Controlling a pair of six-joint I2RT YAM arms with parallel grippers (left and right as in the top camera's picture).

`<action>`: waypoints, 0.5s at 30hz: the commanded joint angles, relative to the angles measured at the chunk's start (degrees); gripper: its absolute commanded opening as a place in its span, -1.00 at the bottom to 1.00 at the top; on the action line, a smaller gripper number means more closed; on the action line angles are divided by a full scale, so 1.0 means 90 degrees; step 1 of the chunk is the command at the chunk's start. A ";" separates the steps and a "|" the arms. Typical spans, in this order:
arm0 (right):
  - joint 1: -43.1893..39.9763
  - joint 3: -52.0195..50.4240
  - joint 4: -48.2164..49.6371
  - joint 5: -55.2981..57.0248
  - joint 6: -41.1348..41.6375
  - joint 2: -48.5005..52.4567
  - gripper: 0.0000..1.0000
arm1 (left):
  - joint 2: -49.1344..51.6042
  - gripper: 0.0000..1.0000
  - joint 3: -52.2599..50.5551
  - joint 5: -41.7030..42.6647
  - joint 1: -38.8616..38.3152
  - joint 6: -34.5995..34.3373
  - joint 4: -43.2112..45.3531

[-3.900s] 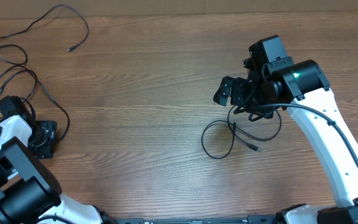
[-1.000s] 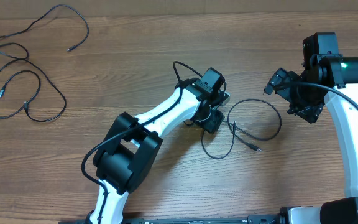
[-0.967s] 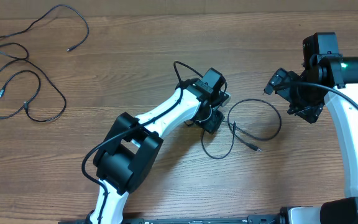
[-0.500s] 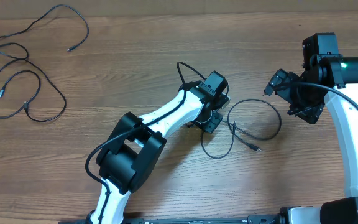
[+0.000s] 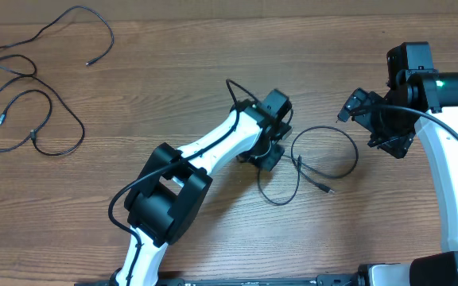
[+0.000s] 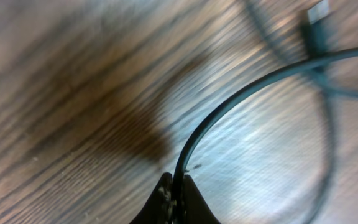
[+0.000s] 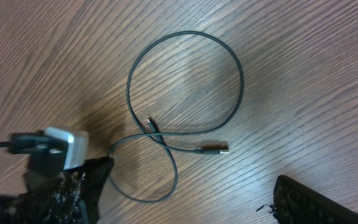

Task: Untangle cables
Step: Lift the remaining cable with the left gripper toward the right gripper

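One black cable (image 5: pixel 324 151) lies in two loops at the table's middle, its plug (image 5: pixel 328 191) at the lower right. My left gripper (image 5: pixel 270 155) is shut on the left edge of that cable. In the left wrist view the cord (image 6: pixel 229 115) runs up and right out of the shut left gripper (image 6: pixel 178 186). My right gripper (image 5: pixel 374 127) hovers open just right of the loops, holding nothing. The right wrist view shows the loops (image 7: pixel 185 81) and plug (image 7: pixel 215 150) ahead of the right gripper (image 7: pixel 188 186). More cables (image 5: pixel 38 119) lie at the far left.
A long loose cable (image 5: pixel 70 24) curls along the back left corner beside the other left-hand cords. The left arm's white link (image 5: pixel 213 143) stretches diagonally across the table's middle. The right arm (image 5: pixel 452 183) stands along the right edge.
Within the last second my left gripper closed on the cable's left edge and shifted slightly right. Earlier it came over from the far left, and the right gripper backed off to the right.
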 commanded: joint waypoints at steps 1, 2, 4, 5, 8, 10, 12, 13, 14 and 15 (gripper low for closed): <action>0.0012 0.0039 0.0032 0.0029 -0.0022 0.0022 1.00 | -0.0134 -0.92 0.1032 0.0954 0.0180 -0.0172 -0.0316; 0.0012 0.0039 0.0051 -0.0022 -0.0022 0.0022 1.00 | -0.0197 -0.91 0.1319 0.1234 0.0233 -0.0170 -0.0464; 0.0012 0.0036 0.0121 -0.0177 -0.0024 0.0022 0.99 | -0.0389 -0.92 0.1848 0.1763 0.0352 -0.0172 -0.0663; 0.0012 0.0022 0.0170 -0.0180 -0.0022 0.0022 1.00 | -0.0491 -0.92 0.2030 0.1950 0.0403 -0.0175 -0.0702; 0.0012 -0.0053 0.0342 -0.0177 -0.0024 0.0022 1.00 | -0.0882 -0.91 0.2433 0.2174 0.0559 -0.0255 -0.0753; 0.0012 -0.0114 0.0474 -0.0180 -0.0073 0.0024 1.00 | -0.1178 -0.92 0.2543 0.2147 0.0636 -0.0325 -0.0765; 0.0012 -0.0160 0.0580 -0.0180 -0.0070 0.0027 1.00 | -0.1474 -0.92 0.2569 0.2096 0.0695 -0.0350 -0.0765; 0.0012 -0.0172 0.0631 -0.0180 -0.0068 0.0027 1.00 | -0.1634 -0.91 0.2572 0.2008 0.0733 -0.0447 -0.0765; 0.0012 -0.0172 0.0668 -0.0182 -0.0068 0.0032 1.00 | -0.1802 -0.92 0.2572 0.1877 0.0777 -0.0583 -0.0767; 0.0012 -0.0172 0.0702 -0.0209 -0.0070 0.0032 1.00 | -0.1950 -0.91 0.2572 0.1753 0.0816 -0.0726 -0.0765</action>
